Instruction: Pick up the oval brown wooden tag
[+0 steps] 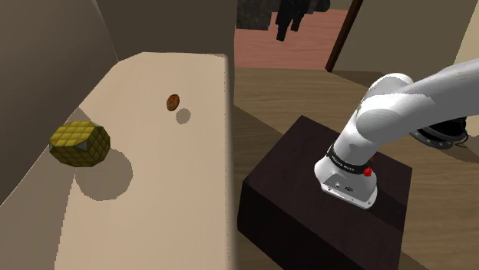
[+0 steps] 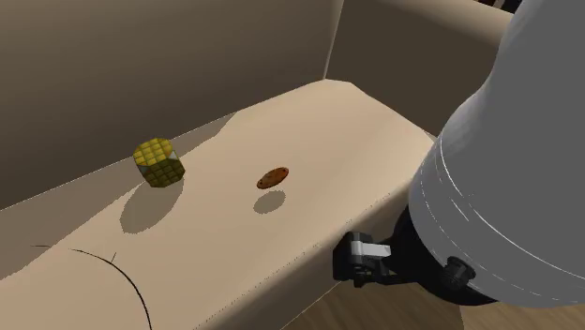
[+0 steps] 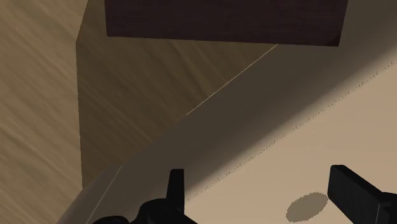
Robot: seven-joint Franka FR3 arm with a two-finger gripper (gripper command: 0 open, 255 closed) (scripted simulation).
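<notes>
One long pale sofa seat is the biggest thing we see, and it runs along a brown backrest. In the shoulder view it lies on the left side, and the wood floor is next to it. The dark box stand (image 1: pixel 307 207) sits on that floor, just beside the seat's long edge. The white arm (image 1: pixel 399 107) comes up from the stand, and in the second exterior view it looks very big on the right side (image 2: pixel 506 169). In the wrist view we look down past the black gripper (image 3: pixel 257 175) at the seat's edge (image 3: pixel 331 114) and the floor. Its two fingers (image 3: pixel 177 188) stand wide apart with nothing between them, so the gripper is open. A yellow block (image 1: pixel 79 143) with many little squares on it is on the seat near the backrest, and its round shadow lies beside it. The small oval brown tag (image 1: pixel 173 101) is on the seat too, well apart from the block. In the second exterior view the tag (image 2: pixel 273 176) is to the right of the block (image 2: pixel 157 163), near the middle of the seat, with its own small shadow just below it.
</notes>
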